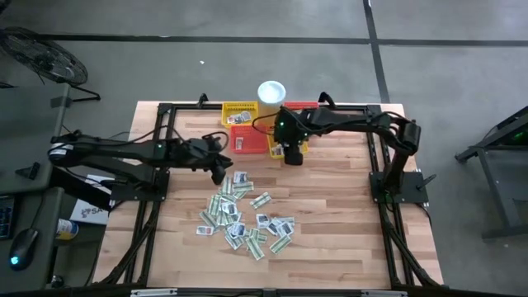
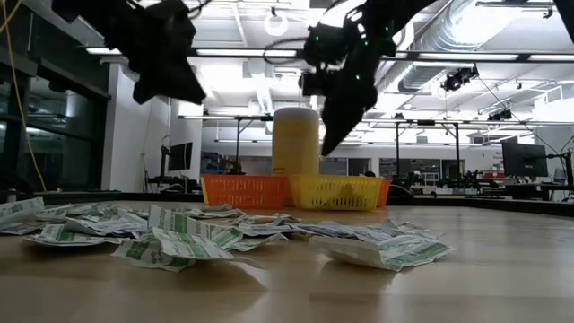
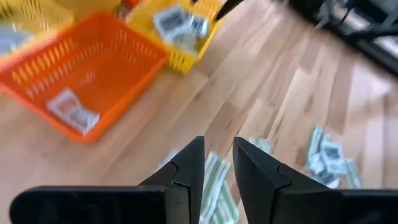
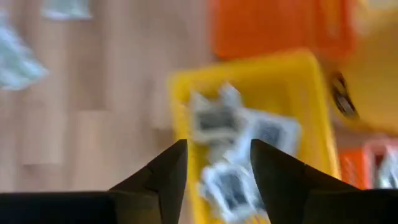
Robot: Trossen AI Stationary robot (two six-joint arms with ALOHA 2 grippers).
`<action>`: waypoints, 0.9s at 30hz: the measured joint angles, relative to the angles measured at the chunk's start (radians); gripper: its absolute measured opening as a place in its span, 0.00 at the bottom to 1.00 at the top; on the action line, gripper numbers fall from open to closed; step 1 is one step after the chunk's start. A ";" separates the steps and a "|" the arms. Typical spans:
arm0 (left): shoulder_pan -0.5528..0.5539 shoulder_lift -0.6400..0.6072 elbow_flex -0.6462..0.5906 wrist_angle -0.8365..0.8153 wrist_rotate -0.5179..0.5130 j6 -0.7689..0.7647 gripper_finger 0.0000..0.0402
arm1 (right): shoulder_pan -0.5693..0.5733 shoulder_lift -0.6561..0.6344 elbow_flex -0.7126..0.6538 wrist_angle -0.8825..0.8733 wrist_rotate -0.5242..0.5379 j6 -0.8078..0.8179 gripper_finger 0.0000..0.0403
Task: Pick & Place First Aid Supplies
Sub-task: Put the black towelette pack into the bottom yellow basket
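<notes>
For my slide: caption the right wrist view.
Open right gripper above yellow basket holding grey packets.

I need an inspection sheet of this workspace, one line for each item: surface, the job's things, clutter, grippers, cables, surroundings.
Surface: wooden table, bare around the pile.
Job's things: loose sachets heaped mid-table; several more in the yellow basket and one in the orange basket.
Clutter: white-lidded yellow tub behind the baskets.
Grippers: right gripper open above the yellow basket, holding nothing; left gripper open above the pile's edge, empty.
Cables: black cables run along the frame at the table's sides.
Surroundings: grey floor, fan at far left, lab hall behind.
</notes>
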 joint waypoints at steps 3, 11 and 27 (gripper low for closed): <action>0.000 0.015 0.000 -0.023 0.006 -0.019 0.21 | 0.037 -0.005 0.000 0.043 -0.070 -0.049 0.42; 0.000 -0.032 0.000 -0.106 0.019 0.013 0.21 | 0.119 -0.001 0.000 0.195 -0.085 0.417 0.40; 0.000 0.029 0.000 -0.105 0.081 0.189 0.21 | 0.174 0.000 0.000 0.139 -0.092 0.779 0.37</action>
